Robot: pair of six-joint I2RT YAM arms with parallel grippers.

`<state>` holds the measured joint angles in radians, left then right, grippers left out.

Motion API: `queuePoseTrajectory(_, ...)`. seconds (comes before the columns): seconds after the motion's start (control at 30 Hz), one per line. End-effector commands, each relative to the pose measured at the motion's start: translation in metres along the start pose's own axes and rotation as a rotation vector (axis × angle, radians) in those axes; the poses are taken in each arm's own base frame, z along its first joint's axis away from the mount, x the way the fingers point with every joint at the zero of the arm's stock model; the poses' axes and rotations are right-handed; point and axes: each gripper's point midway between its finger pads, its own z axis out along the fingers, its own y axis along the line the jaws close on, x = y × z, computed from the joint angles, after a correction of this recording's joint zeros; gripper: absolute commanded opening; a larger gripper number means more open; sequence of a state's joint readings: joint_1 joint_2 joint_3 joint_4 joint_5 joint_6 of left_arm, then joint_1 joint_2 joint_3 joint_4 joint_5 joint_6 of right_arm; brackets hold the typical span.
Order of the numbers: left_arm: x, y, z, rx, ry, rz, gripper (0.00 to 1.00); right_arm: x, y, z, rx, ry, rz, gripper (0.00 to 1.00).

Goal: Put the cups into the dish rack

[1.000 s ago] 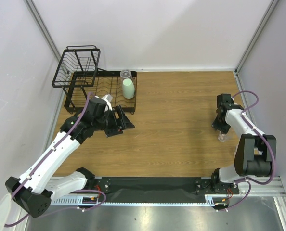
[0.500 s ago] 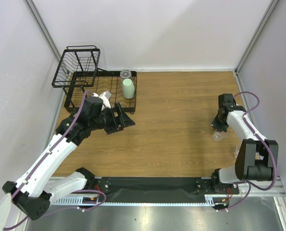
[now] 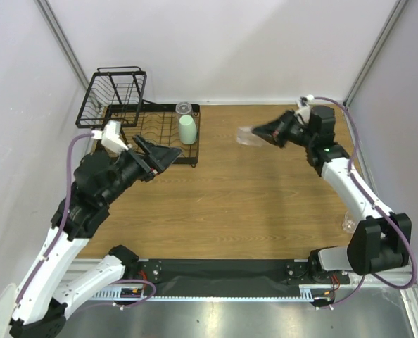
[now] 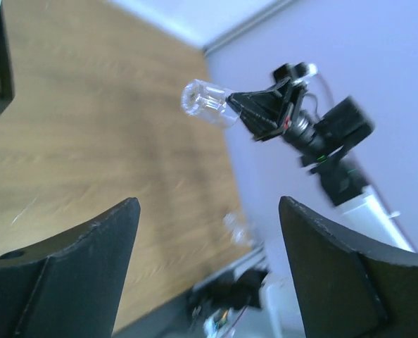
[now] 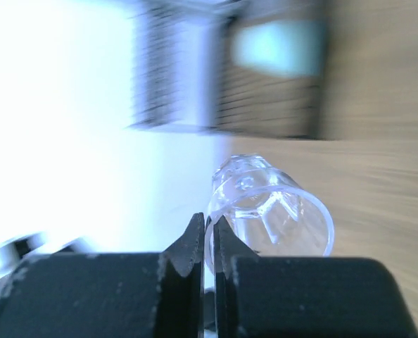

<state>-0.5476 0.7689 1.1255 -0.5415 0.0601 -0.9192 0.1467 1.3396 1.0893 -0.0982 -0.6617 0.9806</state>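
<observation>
My right gripper [image 3: 264,134] is shut on the rim wall of a clear cup [image 3: 247,136], holding it on its side in the air over the back middle of the table. In the right wrist view the clear cup [image 5: 279,208] sticks out past the right gripper [image 5: 210,227], its rim pinched between the fingers. The black dish rack [image 3: 153,130] stands at the back left; a mint-green cup [image 3: 187,129] and a clear cup [image 3: 184,108] stand in its low tray. My left gripper [image 3: 168,153] hangs open and empty beside the rack. The left gripper [image 4: 205,208] faces the held cup [image 4: 207,103].
Another clear cup [image 3: 348,224] stands on the table near the right wall, close to the right arm's base. The rack's raised wire basket [image 3: 114,95] sits at the back left corner. Walls close the table on the left, back and right.
The right gripper shut on a clear cup at the right side, lifted it and swung it up and left. The left arm pulled back and rose, its jaws opening wider.
</observation>
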Motion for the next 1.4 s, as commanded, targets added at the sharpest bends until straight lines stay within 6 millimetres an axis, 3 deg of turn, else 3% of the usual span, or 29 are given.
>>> queuePoseTrajectory(0.0, -0.037, -0.024, -0.006, 0.151, -0.226, -0.070, 0.88, 0.021, 0.152, -0.018, -0.529, 0.130, 0.022, 0.00)
queuePoseTrajectory(0.03, -0.042, -0.024, -0.008, 0.165, -0.265, -0.079, 0.88, 0.022, 0.163, -0.009, -0.559, 0.131, 0.055, 0.00)
queuePoseTrajectory(0.07, -0.046, -0.026, -0.009, 0.187, -0.291, -0.089, 0.88, 0.033, 0.193, -0.014, -0.625, 0.172, 0.099, 0.00)
queuePoseTrajectory(0.17, -0.057, -0.031, -0.013, 0.253, -0.373, -0.125, 0.91, 0.038, 0.229, -0.010, -0.745, 0.174, 0.148, 0.00)
queuePoseTrajectory(0.2, -0.064, -0.040, -0.018, 0.301, -0.406, -0.128, 0.91, 0.049, 0.249, -0.014, -0.798, 0.212, 0.167, 0.00)
queuePoseTrajectory(0.33, -0.079, -0.060, -0.020, 0.361, -0.453, -0.100, 0.93, 0.066, 0.271, -0.007, -0.851, 0.255, 0.239, 0.00)
queuePoseTrajectory(0.53, -0.091, -0.080, -0.028, 0.445, -0.519, -0.024, 0.93, 0.087, 0.284, -0.003, -0.873, 0.292, 0.292, 0.00)
queuePoseTrajectory(0.77, -0.088, -0.092, -0.030, 0.522, -0.550, 0.069, 0.94, 0.105, 0.292, 0.005, -0.890, 0.340, 0.340, 0.00)
queuePoseTrajectory(1.07, -0.089, -0.089, -0.021, 0.465, -0.558, 0.126, 0.94, 0.114, 0.305, -0.002, -0.921, 0.357, 0.333, 0.00)
queuePoseTrajectory(1.37, -0.101, -0.080, -0.031, 0.399, -0.613, 0.120, 0.93, 0.117, 0.307, -0.003, -0.901, 0.352, 0.274, 0.00)
